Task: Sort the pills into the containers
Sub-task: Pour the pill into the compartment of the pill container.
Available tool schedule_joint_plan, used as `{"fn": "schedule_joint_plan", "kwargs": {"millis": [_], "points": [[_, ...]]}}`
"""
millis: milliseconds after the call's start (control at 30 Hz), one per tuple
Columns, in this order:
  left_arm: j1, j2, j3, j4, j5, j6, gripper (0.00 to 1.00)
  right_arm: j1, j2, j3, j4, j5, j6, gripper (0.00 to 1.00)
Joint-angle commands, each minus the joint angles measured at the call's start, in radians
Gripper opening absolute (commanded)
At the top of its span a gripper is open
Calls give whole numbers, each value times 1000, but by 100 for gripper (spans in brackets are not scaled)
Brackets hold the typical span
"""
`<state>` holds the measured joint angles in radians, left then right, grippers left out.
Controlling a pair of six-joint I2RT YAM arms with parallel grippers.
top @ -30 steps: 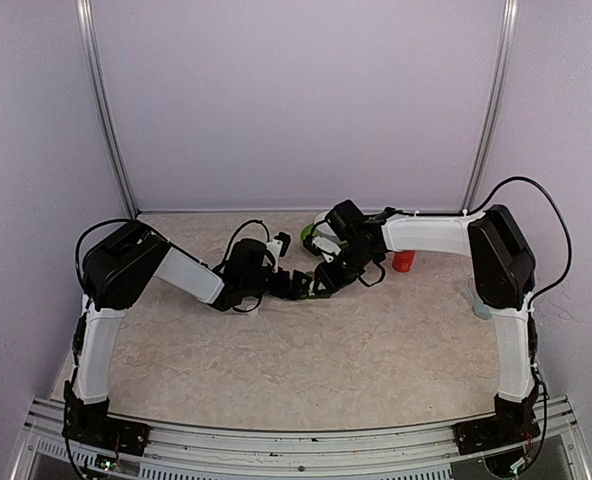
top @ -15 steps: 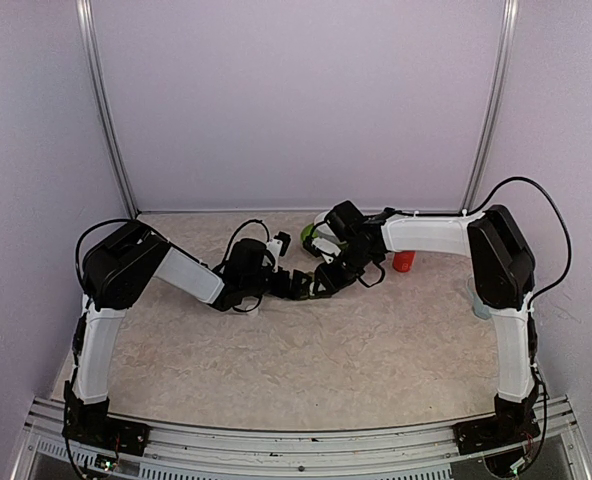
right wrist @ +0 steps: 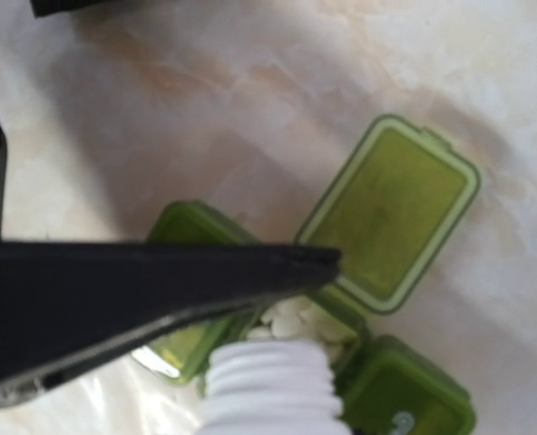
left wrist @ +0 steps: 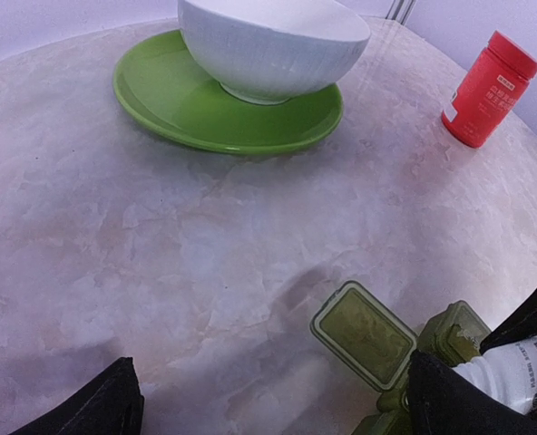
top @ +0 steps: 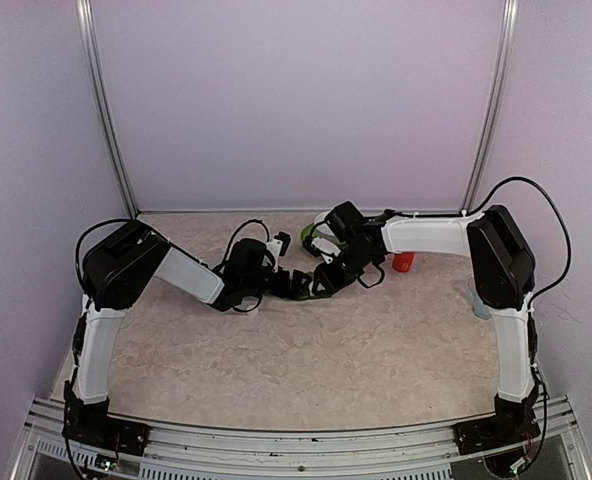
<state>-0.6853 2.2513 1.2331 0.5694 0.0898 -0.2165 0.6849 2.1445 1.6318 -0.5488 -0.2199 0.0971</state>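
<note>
The dark green containers (right wrist: 386,381) lie on the table between both grippers; they also show in the left wrist view (left wrist: 450,331) and the top view (top: 312,288). The middle compartment's lid (right wrist: 391,213) stands open, and white pills (right wrist: 296,322) lie inside it. My right gripper (top: 328,276) is shut on the tiny white bottle (right wrist: 268,390), whose threaded mouth tips over that open compartment. One of my left gripper's black fingers (right wrist: 160,281) crosses the right wrist view. My left gripper (left wrist: 273,408) is open, with its right finger (left wrist: 459,403) against the strip.
A white bowl (left wrist: 273,45) stands on a green plate (left wrist: 173,104) behind the containers. A red cylindrical bottle (left wrist: 484,89) stands to the right of it, also seen in the top view (top: 404,262). The two arms nearly meet at mid-table.
</note>
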Motion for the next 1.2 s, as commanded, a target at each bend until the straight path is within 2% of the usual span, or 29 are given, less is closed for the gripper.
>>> {"fn": "schedule_joint_plan", "kwargs": {"millis": [0, 500, 1167], "points": [[4, 9, -10, 24, -9, 4, 99, 8, -48, -25, 34, 6, -1, 20], [6, 11, -8, 22, -8, 4, 99, 8, -89, -69, 71, 12, -12, 19], [6, 13, -2, 15, -8, 1, 99, 8, -190, -314, 377, 7, -48, 19]]}}
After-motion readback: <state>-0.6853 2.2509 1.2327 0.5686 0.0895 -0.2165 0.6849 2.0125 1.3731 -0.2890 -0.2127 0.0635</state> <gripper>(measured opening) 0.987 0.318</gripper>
